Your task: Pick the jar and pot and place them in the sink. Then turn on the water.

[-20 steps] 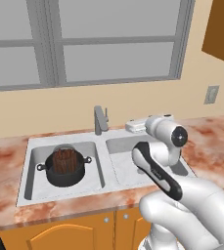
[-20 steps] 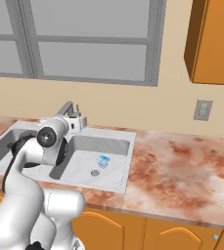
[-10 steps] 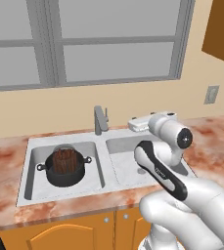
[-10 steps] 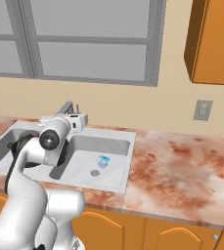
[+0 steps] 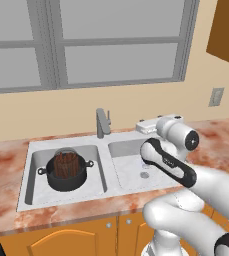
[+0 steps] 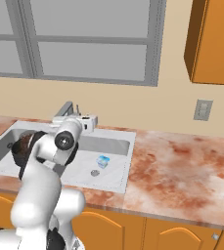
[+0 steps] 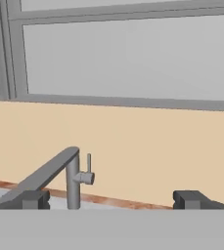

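Note:
The black pot [image 5: 61, 181] sits in the left basin of the grey sink [image 5: 30, 187], and the glass jar [image 5: 66, 161] with dark reddish contents stands inside it. In the right base view the arm partly hides the pot [image 6: 20, 150]. My gripper [image 5: 142, 127] hovers over the back edge of the right basin, right of the faucet [image 5: 102, 123]. In the hand view the gripper [image 7: 111, 200] is open and empty, facing the wall, with the faucet [image 7: 72, 181] ahead on the left. No water shows under the spout.
A small blue-and-white object [image 6: 102, 160] lies in the right basin near the drain [image 6: 95, 172]. Marbled counter [image 6: 182, 161] stretches to the right. A window [image 5: 111, 45] is behind the sink, a wall outlet [image 5: 216, 97] and an orange cabinet [image 6: 213, 44] to the right.
The hand has drifted slightly to the right along the sink's back edge, its jaws staying open. Pot and jar have not moved.

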Tool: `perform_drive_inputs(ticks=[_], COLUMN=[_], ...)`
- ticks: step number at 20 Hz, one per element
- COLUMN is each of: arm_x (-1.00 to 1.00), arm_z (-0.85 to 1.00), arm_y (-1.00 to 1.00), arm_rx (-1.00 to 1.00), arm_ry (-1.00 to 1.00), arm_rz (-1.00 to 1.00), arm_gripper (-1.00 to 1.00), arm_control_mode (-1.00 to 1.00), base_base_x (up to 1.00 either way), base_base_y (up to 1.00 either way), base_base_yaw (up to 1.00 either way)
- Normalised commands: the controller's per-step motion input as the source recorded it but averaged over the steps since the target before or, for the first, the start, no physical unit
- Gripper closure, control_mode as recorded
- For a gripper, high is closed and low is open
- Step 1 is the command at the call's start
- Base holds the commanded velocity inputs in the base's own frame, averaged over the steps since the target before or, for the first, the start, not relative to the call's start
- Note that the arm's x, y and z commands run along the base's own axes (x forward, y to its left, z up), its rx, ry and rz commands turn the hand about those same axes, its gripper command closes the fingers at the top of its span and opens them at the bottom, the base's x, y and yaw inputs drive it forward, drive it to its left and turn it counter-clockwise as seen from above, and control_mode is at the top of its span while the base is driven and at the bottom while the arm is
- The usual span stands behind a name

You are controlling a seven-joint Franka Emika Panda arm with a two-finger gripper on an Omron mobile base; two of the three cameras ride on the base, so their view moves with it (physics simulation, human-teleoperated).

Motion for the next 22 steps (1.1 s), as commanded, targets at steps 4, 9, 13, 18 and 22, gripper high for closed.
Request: perform_drive_inputs(ticks=[4, 9, 13, 18, 22], arm_x=[0.42, 0.45, 0.37, 0.18, 0.21], arm_z=[-0.45, -0.29, -0.14, -0.03, 0.00], arm_y=[-0.10, 0.00, -0.12, 0.00, 0.00], arm_rx=[0.00, 0.00, 0.00, 0.00, 0.00], arm_ry=[-0.05, -0.02, 0.00, 0.00, 0.00], arm_rz=[0.03, 0.02, 0.05, 0.00, 0.00], arm_gripper=[-1.00, -1.00, -1.00, -1.00, -1.00], arm_control_mode=[-1.00, -1.00, -1.00, -1.00, -1.00], base_base_x=[0.00, 0.00, 0.00, 0.00, 0.00], base_base_y=[0.00, 0.00, 0.00, 0.00, 0.00], base_base_yaw=[0.00, 0.00, 0.00, 0.00, 0.00])
